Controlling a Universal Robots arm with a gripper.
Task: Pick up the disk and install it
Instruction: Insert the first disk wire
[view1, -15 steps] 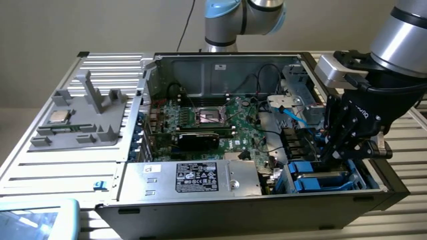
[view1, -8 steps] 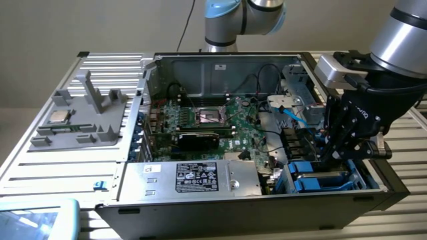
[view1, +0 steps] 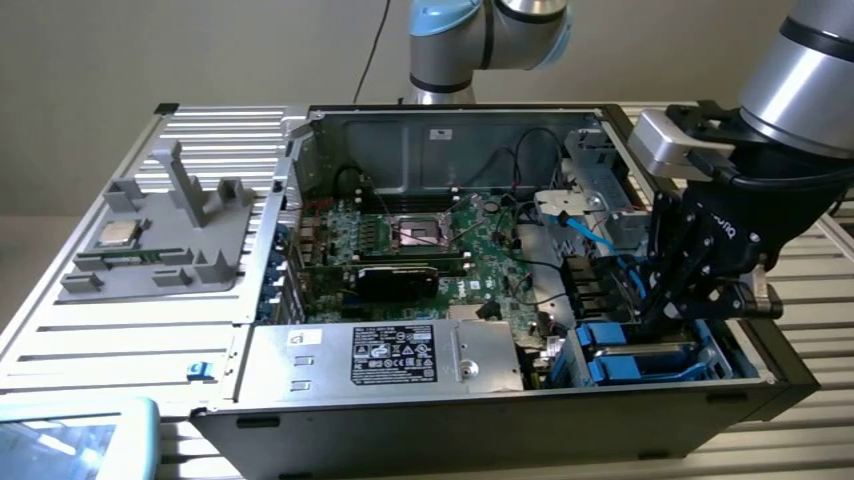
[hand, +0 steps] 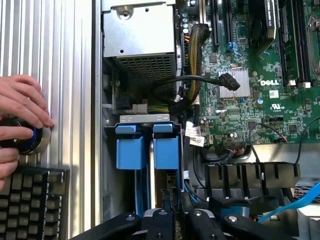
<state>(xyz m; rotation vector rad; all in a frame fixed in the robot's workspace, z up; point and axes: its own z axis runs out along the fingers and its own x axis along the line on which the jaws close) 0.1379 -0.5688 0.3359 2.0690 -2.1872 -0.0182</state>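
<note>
A: Disk first: where is it?

B: In the exterior view, the disk (view1: 638, 362) sits low in the computer case (view1: 400, 420), in the corner toward the exterior view's right, beside the big silver box with the black label (view1: 394, 355). I can make out its blue bracket and a strip of grey metal. It looks to be down in the drive bay, which is where an install would put it.

A: And the gripper?

B: The gripper (view1: 667, 318) reaches down into that same corner, right at the top edge of the blue bracket. The arm comes in from above, probably because the bay opens upward.

A: Anything else near the case?

B: A grey holder (view1: 160, 235) lies right beside the case, toward the exterior view's left, with a small square chip (view1: 119, 235) on it. It plays no part here.

A: Now the wrist view.

B: 2 blue brackets (hand: 147, 145) stand side by side in the bay, next to the green circuit board (hand: 260, 75). The gripper (hand: 176, 212) is nearly closed, its black fingers (hand: 161, 220) pinched in at the blue edge. It seems to grip the disk's bracket, though the contact itself is hidden.

A: Who else is there?

B: A person's hand (hand: 20, 107) rests on a round knob (hand: 27, 140) by a keyboard (hand: 32, 202), away from the case.
</note>
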